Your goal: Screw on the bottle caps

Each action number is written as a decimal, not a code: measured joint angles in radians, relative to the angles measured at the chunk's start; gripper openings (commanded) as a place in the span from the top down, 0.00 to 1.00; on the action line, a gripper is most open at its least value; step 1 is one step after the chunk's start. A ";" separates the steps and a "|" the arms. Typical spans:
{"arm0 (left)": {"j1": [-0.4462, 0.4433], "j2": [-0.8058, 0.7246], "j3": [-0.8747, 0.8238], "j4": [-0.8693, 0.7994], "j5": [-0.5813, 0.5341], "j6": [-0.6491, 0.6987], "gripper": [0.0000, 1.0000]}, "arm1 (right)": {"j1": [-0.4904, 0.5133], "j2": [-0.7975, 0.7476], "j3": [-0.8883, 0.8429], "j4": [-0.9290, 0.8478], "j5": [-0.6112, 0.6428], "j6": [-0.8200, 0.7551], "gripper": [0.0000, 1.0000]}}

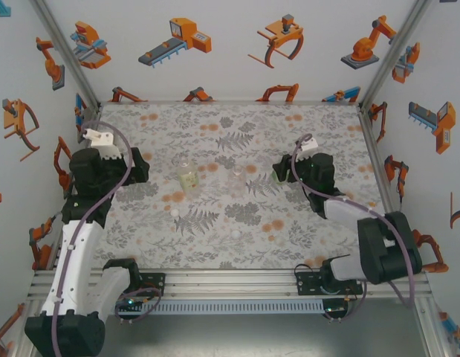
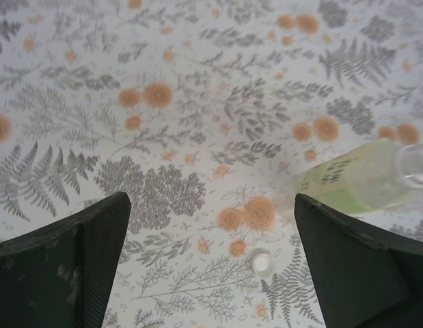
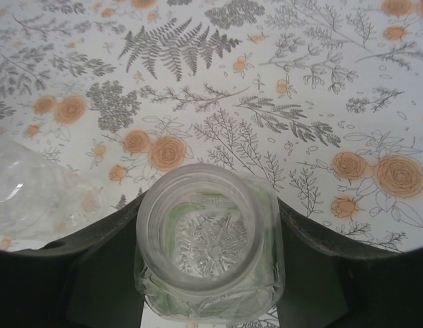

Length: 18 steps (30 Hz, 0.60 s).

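Note:
My right gripper [image 3: 208,254] is shut on the green-tinted bottle [image 3: 210,240], its fingers pressed against both sides; the bottle stands upright with its mouth open and no cap on it. From above, that bottle [image 1: 276,175] sits at the right gripper [image 1: 283,169], right of centre. The colourless bottle [image 1: 237,178] and the yellowish bottle [image 1: 188,178] stand mid-table, uncapped. Two pale bottle caps [image 1: 175,213] [image 1: 235,235] lie loose nearer the front. My left gripper [image 2: 211,263] hangs open over the cloth, with one cap [image 2: 262,262] between its fingers and below, and the yellowish bottle [image 2: 361,181] ahead to the right.
A floral cloth [image 1: 289,216] covers the table. White walls with orange robot prints close in the left, back and right sides. An aluminium rail [image 1: 230,279] carrying the arm bases runs along the near edge. The colourless bottle [image 3: 23,191] stands just left of the right gripper.

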<state>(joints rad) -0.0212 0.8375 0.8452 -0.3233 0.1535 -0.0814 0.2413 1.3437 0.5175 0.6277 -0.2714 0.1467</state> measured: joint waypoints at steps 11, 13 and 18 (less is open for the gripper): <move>-0.144 -0.020 0.154 0.007 0.292 -0.029 0.01 | 0.013 -0.365 0.098 -0.480 -0.045 0.014 0.65; -0.171 -0.002 0.164 0.034 0.367 -0.051 0.01 | 0.014 -0.405 0.144 -0.549 -0.092 0.014 0.65; -0.361 0.050 0.167 0.098 0.489 -0.063 0.02 | 0.039 -0.454 0.243 -0.659 -0.230 0.015 0.69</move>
<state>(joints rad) -0.3824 0.8875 1.0126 -0.2256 0.6430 -0.1444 0.2806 0.8898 0.7605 -0.0315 -0.5018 0.1616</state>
